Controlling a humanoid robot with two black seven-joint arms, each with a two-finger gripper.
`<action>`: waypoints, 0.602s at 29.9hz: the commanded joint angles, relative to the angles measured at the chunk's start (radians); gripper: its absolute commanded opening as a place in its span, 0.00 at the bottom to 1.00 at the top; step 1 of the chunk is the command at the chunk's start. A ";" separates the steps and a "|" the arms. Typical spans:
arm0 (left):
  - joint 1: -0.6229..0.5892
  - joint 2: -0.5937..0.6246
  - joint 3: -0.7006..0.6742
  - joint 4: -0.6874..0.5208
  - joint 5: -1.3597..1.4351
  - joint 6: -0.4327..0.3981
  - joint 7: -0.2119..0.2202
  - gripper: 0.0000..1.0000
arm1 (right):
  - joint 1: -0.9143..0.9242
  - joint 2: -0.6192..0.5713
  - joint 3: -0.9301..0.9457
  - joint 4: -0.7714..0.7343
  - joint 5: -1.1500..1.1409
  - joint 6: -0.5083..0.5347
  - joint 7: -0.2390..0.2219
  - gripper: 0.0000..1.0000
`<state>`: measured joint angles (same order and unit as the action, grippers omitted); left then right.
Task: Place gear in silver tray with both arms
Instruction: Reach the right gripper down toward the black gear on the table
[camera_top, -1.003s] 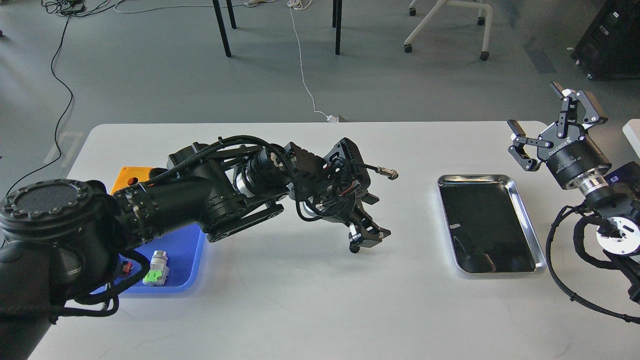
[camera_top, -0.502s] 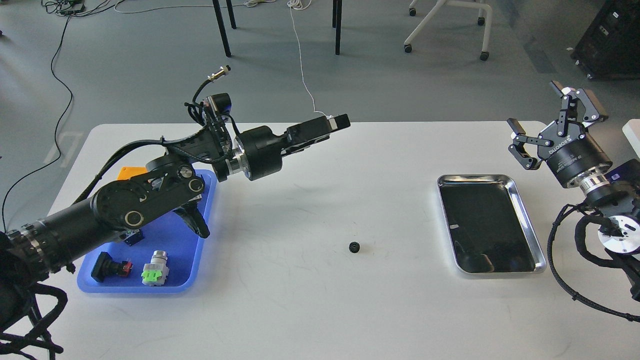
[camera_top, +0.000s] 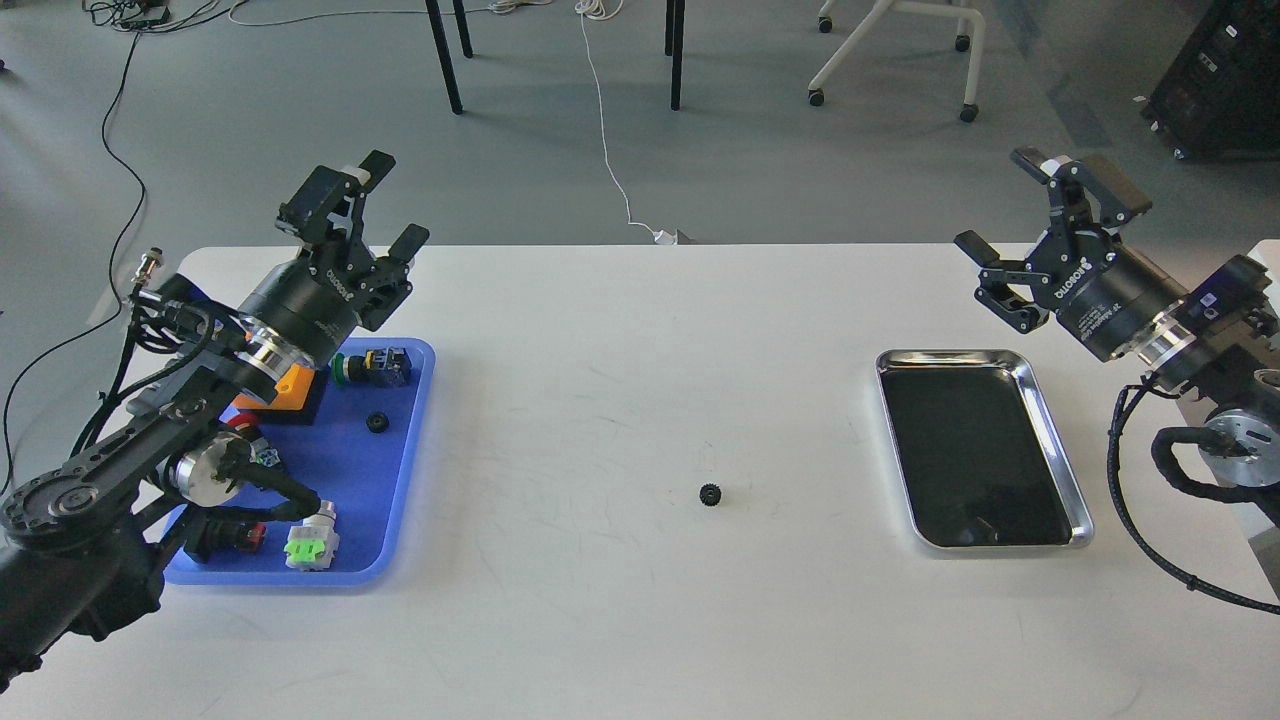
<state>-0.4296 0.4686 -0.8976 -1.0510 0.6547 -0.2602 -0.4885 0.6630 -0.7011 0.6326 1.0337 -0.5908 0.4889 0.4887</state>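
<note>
A small black gear (camera_top: 711, 494) lies alone on the white table, between the two trays. The silver tray (camera_top: 1058, 428) sits at the right with its dark shiny floor bare. My left gripper (camera_top: 362, 207) is open and empty, raised above the far end of the blue tray, well left of the gear. My right gripper (camera_top: 1030, 213) is open and empty, raised above the table just beyond the silver tray's far right corner.
A blue plastic tray (camera_top: 408, 452) at the left holds a second small black gear (camera_top: 377, 423), an orange block (camera_top: 297, 381), a green-and-black switch (camera_top: 375, 366) and a green-and-grey part (camera_top: 311, 545). Chair and table legs stand on the floor beyond the table.
My left arm let go of the gear on the table, then swung back left and up over the blue tray with its gripper open. My right gripper moved a little left and up.
</note>
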 joint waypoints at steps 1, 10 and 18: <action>0.037 0.002 -0.046 0.000 -0.033 -0.004 0.000 0.98 | 0.078 -0.018 -0.031 0.045 -0.267 0.000 0.000 0.99; 0.055 0.002 -0.076 0.000 -0.142 -0.056 0.000 0.98 | 0.409 0.061 -0.440 0.118 -0.803 0.000 0.000 0.99; 0.057 -0.001 -0.083 0.000 -0.142 -0.067 0.000 0.98 | 0.520 0.247 -0.634 0.123 -1.265 0.000 0.000 0.99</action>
<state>-0.3728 0.4695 -0.9794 -1.0508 0.5118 -0.3262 -0.4888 1.1712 -0.5115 0.0275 1.1577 -1.7053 0.4888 0.4889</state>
